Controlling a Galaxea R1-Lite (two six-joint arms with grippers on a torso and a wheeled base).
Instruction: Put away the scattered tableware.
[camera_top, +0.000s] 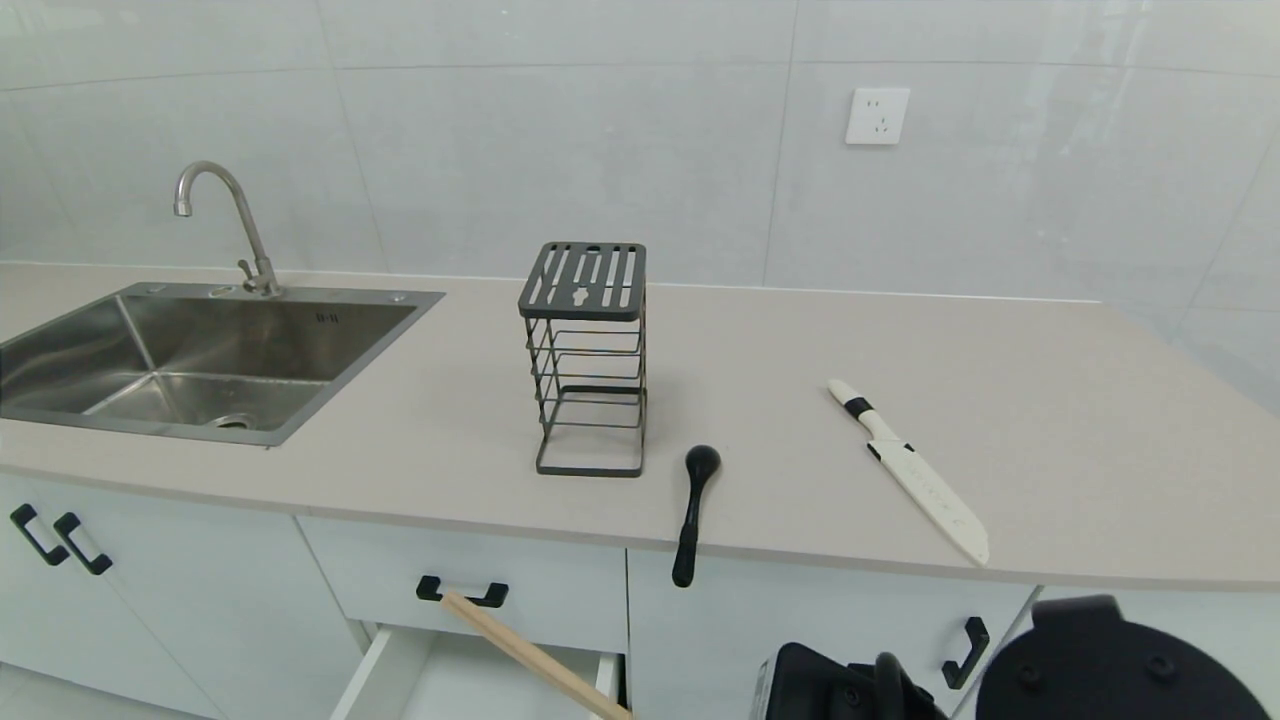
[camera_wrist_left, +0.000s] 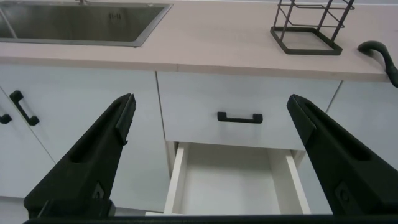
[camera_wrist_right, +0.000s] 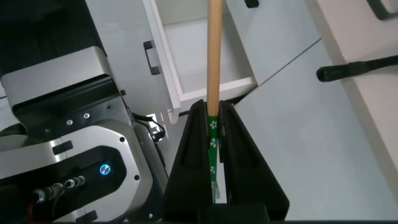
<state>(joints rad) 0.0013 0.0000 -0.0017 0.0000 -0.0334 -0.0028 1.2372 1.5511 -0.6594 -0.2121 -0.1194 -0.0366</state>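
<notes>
My right gripper (camera_wrist_right: 213, 111) is shut on a wooden chopstick (camera_wrist_right: 214, 56) with a green patterned end. The stick slants over the open white drawer (camera_top: 400, 670) below the counter, and in the head view the chopstick (camera_top: 530, 655) points up toward the drawer handle. My left gripper (camera_wrist_left: 210, 102) hangs open in front of that drawer (camera_wrist_left: 233, 180), holding nothing. A black spoon (camera_top: 692, 510) lies on the counter with its handle past the front edge. To its right lies a white knife (camera_top: 915, 475). A black wire rack (camera_top: 588, 355) stands mid-counter.
A steel sink (camera_top: 60, 350) with a faucet (camera_top: 225, 215) fills the counter's left end. Closed cabinet doors with black handles (camera_top: 60, 540) flank the drawer. The counter (camera_top: 1080, 440) right of the knife is bare. A wall socket (camera_top: 877, 115) sits above.
</notes>
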